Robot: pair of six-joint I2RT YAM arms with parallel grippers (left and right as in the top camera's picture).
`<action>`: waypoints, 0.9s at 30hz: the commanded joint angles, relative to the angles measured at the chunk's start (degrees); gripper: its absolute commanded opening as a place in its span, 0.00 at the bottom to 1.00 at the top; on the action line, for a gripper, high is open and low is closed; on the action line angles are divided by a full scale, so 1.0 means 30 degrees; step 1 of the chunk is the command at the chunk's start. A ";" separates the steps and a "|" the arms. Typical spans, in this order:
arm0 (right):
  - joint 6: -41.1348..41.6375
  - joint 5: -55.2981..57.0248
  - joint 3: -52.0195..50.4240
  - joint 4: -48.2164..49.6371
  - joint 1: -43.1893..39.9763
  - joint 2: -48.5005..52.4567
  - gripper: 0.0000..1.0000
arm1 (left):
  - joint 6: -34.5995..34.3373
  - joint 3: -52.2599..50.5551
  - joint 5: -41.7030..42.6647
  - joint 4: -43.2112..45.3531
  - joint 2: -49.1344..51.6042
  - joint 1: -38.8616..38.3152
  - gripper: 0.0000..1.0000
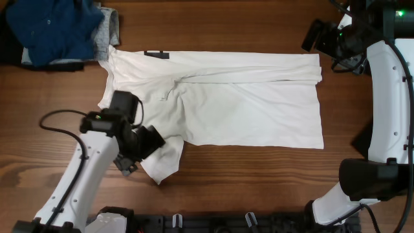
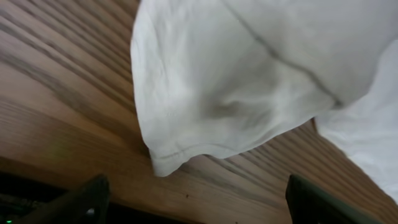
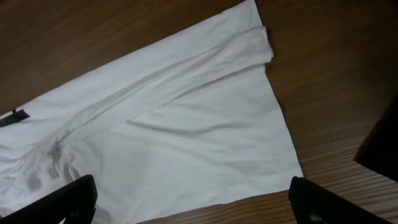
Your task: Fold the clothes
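The clothes' white T-shirt (image 1: 246,103) lies spread flat on the wooden table (image 1: 259,181), with its far long edge folded in over the body. One short sleeve (image 1: 165,162) sticks out toward the front left. My left gripper (image 1: 147,144) hovers at that sleeve, open and empty. In the left wrist view the sleeve's hem (image 2: 186,146) lies just ahead of the left gripper (image 2: 199,200). My right gripper (image 1: 318,35) hangs open above the table at the shirt's far right corner. In the right wrist view the right gripper (image 3: 193,202) looks down on the T-shirt (image 3: 186,143) from above.
A pile of blue, grey and black garments (image 1: 58,29) sits at the far left corner, touching the shirt's shoulder. A small black patch lies on the shirt's far folded edge. The right arm's white links (image 1: 388,97) run along the right side. A black rail (image 1: 213,223) lines the front edge.
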 commanded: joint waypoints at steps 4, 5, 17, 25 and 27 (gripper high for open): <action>0.0670 0.0896 -0.0998 0.0430 0.0109 -0.0262 1.00 | -0.3053 -0.2994 0.0933 0.2251 0.0357 -0.1333 0.86; 0.0765 0.0896 -0.1246 0.0546 0.0109 -0.0262 1.00 | -0.3330 -0.3322 0.0918 0.2433 0.0444 -0.1443 0.85; 0.2288 0.1166 -0.3818 0.1872 0.0058 -0.0262 1.00 | -0.3687 -0.4590 0.0546 0.3410 0.1115 -0.1676 0.86; 0.3177 0.2171 -0.3818 0.0823 -0.1056 -0.0481 1.00 | -0.3687 -0.5763 0.0503 0.4881 0.2222 -0.1668 0.85; 0.3155 0.2171 -0.3818 0.0576 -0.1392 -0.0481 1.00 | -0.3708 -0.5887 0.0539 0.5107 0.2448 -0.1668 0.85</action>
